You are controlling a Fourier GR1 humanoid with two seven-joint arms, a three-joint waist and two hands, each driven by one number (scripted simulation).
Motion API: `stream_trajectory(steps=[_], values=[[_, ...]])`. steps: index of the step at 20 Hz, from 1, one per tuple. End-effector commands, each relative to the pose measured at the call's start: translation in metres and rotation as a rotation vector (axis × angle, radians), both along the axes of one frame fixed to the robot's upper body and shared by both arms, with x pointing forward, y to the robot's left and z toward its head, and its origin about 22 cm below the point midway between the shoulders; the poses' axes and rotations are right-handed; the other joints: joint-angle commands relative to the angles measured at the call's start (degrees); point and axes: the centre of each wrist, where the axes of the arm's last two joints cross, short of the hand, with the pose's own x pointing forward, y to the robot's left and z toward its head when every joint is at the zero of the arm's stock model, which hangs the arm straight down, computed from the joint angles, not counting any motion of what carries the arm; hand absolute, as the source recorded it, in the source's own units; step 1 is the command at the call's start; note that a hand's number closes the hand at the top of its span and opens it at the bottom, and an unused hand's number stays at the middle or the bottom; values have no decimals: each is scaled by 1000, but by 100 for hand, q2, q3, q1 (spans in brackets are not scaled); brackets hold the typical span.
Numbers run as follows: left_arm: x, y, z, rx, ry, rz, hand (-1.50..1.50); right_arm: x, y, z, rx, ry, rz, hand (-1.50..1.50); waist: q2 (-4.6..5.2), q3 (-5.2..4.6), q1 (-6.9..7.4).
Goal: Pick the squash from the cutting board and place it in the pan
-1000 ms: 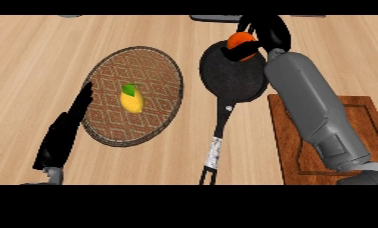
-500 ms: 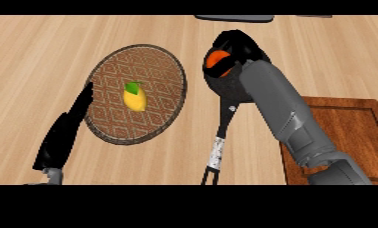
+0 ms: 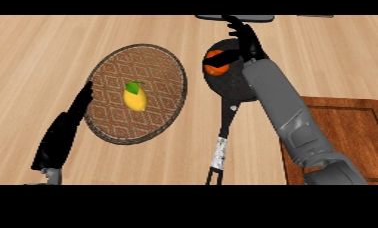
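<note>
A round woven mat (image 3: 159, 67) with a diamond pattern is seen lying flat on the wooden counter (image 3: 59, 47), and a yellow lemon (image 3: 134, 99) with a green leaf is set near its middle.

The pale wooden counter top (image 3: 66, 47) carries a round brown patterned woven mat (image 3: 159, 67), a black long-handled frying pan (image 3: 230, 89) beside it — and a reddish-brown wooden cutting board (image 3: 347, 122) at right

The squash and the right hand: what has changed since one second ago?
The right hand brought the squash down over the pan, fingers now opened, letting it go in the pan. The left hand, the lemon on the round mat and the cutting board stayed as they were.
</note>
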Motion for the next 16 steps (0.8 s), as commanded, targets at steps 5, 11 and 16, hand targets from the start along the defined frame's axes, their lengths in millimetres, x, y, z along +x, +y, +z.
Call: stream_trajectory(steps=[5, 11, 16], values=[[-15, -7, -22, 0, 16, -4, 0, 12, -33, 20, 199, -150, -287, -150, -30, -6, -66], [2, -1, 2, -11, 16, 16, 0, 4, -114, 6, 243, -204, -428, -150, -53, -1, -175], [3, 3, -7, 1, 20, 34, 0, -17, -196, 0, 228, -258, -419, -150, -83, -3, -255]])
